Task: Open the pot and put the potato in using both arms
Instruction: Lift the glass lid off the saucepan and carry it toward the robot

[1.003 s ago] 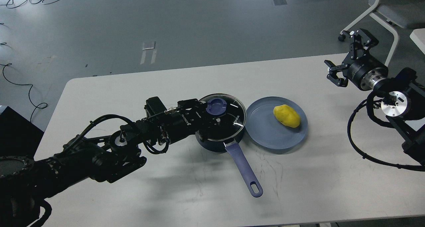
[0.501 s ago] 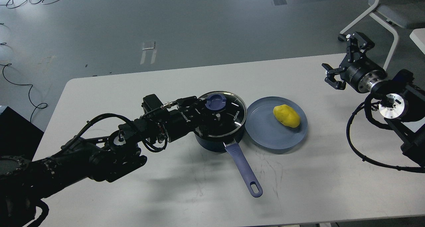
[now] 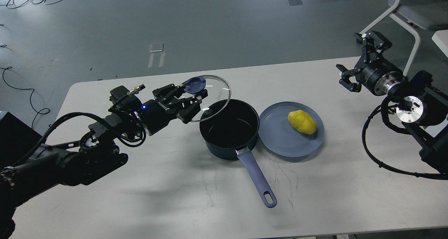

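Holding the round glass lid (image 3: 209,98) by its blue knob (image 3: 195,84), the left pincer (image 3: 190,95) keeps it tilted, overlapping the open dark blue saucepan (image 3: 229,128); a loose grip could drop it onto the rim. The lumpy yellow potato (image 3: 302,121) lies on the grey-blue plate (image 3: 280,141) on the white tabletop (image 3: 175,190). The right pincer (image 3: 355,65), spread wide and empty, is well apart from it; a long reach risks nudging the plate.

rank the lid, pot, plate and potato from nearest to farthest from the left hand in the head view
1. Lid: gripped in the left hand, raised left of the pot.
2. Pot: open, just right.
3. Plate: beside the pot.
4. Potato: on the plate's right half.
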Motion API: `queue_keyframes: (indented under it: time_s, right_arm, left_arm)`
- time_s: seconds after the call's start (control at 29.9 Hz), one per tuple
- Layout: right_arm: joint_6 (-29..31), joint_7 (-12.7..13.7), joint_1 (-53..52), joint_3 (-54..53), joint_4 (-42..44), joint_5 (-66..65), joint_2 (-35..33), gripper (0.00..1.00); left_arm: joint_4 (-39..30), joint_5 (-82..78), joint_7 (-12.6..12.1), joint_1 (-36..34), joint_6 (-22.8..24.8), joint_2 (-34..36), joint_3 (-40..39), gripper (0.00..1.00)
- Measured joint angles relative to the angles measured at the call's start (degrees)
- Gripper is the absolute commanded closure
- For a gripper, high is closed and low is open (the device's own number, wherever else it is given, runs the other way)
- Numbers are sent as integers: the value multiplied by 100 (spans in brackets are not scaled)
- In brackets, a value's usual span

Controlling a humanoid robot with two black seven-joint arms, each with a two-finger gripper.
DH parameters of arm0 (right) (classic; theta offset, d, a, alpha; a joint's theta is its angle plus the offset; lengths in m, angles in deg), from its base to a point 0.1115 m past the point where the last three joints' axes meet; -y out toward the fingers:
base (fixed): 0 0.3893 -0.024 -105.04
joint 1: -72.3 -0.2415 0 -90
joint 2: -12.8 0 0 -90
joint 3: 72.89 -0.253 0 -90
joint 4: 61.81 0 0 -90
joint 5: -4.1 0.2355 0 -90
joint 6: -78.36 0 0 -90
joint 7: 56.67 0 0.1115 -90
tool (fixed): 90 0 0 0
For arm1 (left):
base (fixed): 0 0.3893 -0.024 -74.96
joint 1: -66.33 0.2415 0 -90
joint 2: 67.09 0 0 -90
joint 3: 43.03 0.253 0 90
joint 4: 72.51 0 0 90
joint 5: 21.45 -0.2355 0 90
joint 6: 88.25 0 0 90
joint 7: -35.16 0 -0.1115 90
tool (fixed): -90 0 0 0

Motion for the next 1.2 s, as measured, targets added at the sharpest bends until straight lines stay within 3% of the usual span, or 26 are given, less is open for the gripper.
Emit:
queue_keyframes:
  time_s: [0.37, 0.87, 1.2]
  right_arm:
    - [-1, 2, 16, 12, 67, -3, 62, 0]
    - [-8, -3, -90, 252, 230, -9, 102, 0]
    - [-1, -4, -90, 256, 307, -9, 106, 0]
  left_arm:
    - [90, 529, -1, 609, 0, 932, -139, 52]
    - [867, 535, -1, 1237, 0, 492, -96, 52]
    - [1094, 542, -1, 1367, 0, 276, -62, 45]
